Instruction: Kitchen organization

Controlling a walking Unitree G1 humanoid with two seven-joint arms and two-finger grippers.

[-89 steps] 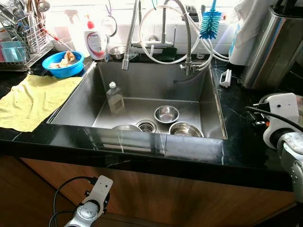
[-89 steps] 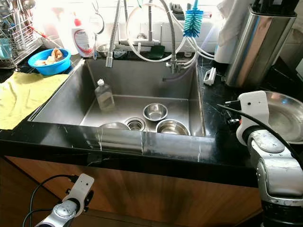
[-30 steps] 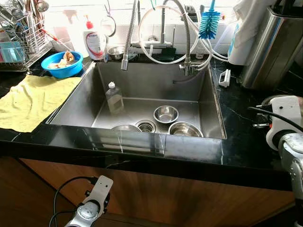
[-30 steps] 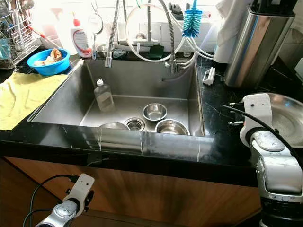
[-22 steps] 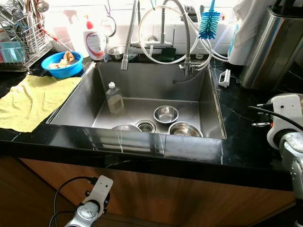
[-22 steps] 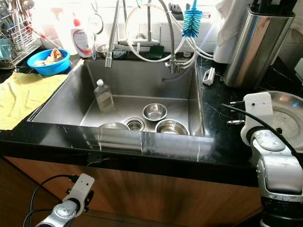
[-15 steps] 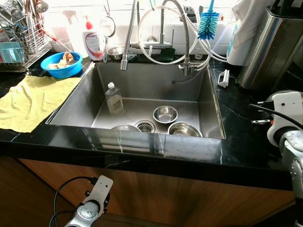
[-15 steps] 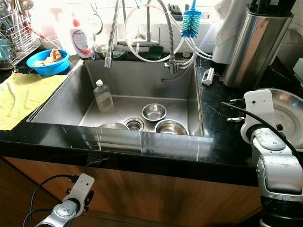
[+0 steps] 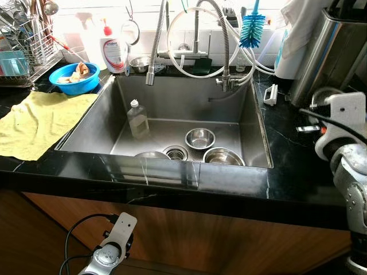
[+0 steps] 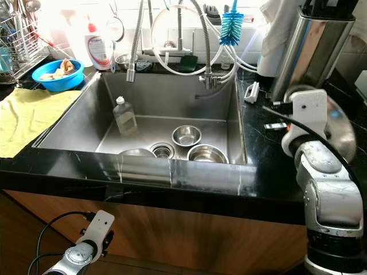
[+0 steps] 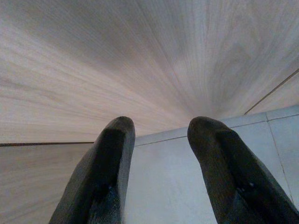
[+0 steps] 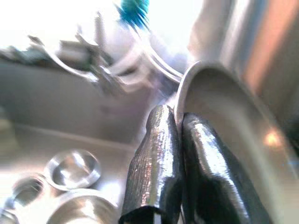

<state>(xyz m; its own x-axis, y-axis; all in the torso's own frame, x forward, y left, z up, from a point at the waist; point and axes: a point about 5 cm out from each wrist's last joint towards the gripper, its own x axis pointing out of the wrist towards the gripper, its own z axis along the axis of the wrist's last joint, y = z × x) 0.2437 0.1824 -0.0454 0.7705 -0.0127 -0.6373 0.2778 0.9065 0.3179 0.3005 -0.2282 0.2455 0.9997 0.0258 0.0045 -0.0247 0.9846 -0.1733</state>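
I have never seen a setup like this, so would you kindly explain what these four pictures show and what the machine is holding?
This is a two-armed robot at a kitchen sink. Two pictures come from cameras on its head; two from its wrists. The right gripper, jaws shut, pinches the rim of a steel plate over the black counter right of the sink. The left gripper, jaws open, hangs idle by the wooden cabinet. In the sink lie small steel bowls and a bottle. On the left are a yellow cloth and a blue bowl.
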